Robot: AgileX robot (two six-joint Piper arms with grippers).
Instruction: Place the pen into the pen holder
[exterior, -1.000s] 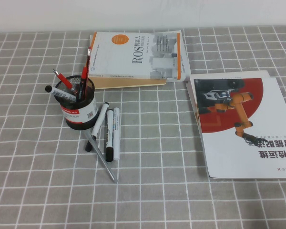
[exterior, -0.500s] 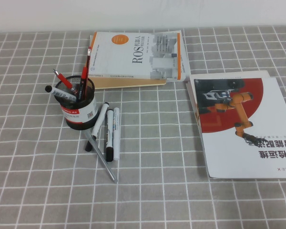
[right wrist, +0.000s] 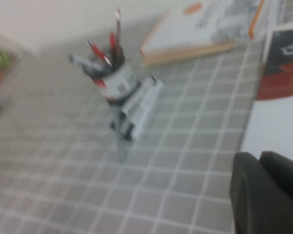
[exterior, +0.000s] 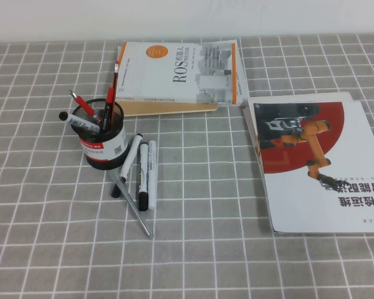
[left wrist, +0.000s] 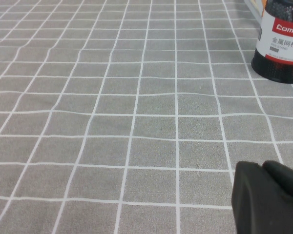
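The pen (exterior: 139, 215) is a thin silver-grey stick lying flat on the checked cloth, slanting from under the markers toward the front. The pen holder (exterior: 103, 146), a black mesh cup with a white-and-red label, stands just left of it and holds red pens (exterior: 110, 93) and a marker. Neither gripper shows in the high view. My left gripper (left wrist: 263, 168) is shut and empty over bare cloth, with the holder (left wrist: 282, 41) well ahead of it. My right gripper (right wrist: 260, 158) is shut and empty, far from the holder (right wrist: 118, 83) and the pen (right wrist: 118, 141).
Three white markers, two with black caps (exterior: 143, 177), lie beside the holder, across the pen's upper end. A white-and-orange book (exterior: 181, 75) lies at the back. A red-and-white booklet (exterior: 318, 162) lies at the right.
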